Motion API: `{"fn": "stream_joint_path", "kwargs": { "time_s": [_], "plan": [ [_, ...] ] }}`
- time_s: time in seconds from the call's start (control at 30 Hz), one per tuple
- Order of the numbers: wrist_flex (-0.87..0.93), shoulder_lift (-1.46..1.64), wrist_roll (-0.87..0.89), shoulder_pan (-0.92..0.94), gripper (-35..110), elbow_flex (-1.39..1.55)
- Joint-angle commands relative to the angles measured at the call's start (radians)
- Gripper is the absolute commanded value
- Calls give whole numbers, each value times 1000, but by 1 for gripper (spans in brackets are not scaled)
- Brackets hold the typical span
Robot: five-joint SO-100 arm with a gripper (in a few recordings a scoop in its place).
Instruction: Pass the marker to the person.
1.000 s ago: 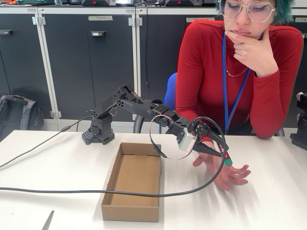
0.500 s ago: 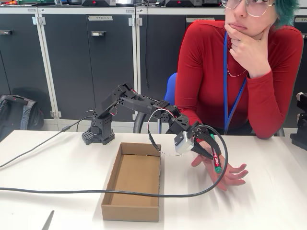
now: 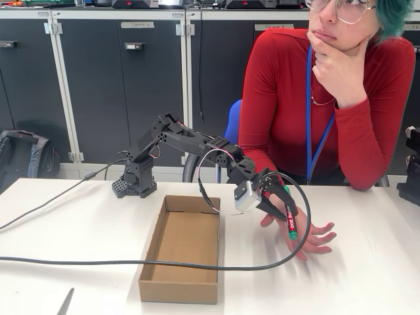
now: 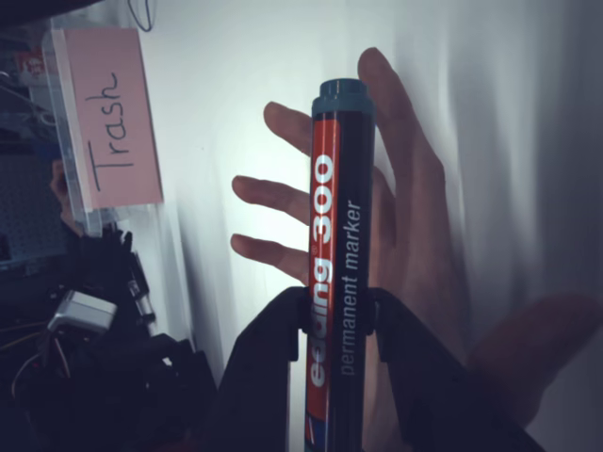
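On the left of the table (image 3: 72, 223) sits an open box (image 3: 184, 246); right of it the jaws pinch the marker (image 3: 289, 220) above the person's (image 3: 328, 98) open hand (image 3: 308, 236). Released with the person looking away, it may roll off the palm.

On the white table (image 3: 79, 230) you see an open, shallow cardboard box (image 3: 184, 246) lying left of centre. A thick dark cable (image 3: 98, 261) runs across the view over the front part of the box. Behind the table you see a row of dark grey cabinet doors (image 3: 92, 79), with a dark bag (image 3: 23, 157) on the floor at far left. A blue chair back (image 3: 231, 131) shows behind the table. In the wrist view, you see a pink label reading "Trash" (image 4: 108, 122) on a clear container.
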Motion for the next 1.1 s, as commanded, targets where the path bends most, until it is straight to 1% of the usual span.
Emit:
{"fn": "stream_joint_path", "kwargs": {
  "time_s": [0.0, 0.2, 0.3, 0.5, 0.63, 0.87, 1.07],
  "plan": [
    [-23, 101, 8, 18, -5, -8],
    [-43, 107, 0, 21, -5, -5],
    [-60, 110, 0, 23, -2, 3],
    [-97, 120, 18, 34, 22, 21],
    [-124, 126, 9, 41, 31, 34],
    [-147, 138, -8, 48, 33, 37],
    [-133, 167, 2, 49, 33, 48]
  ]
}}
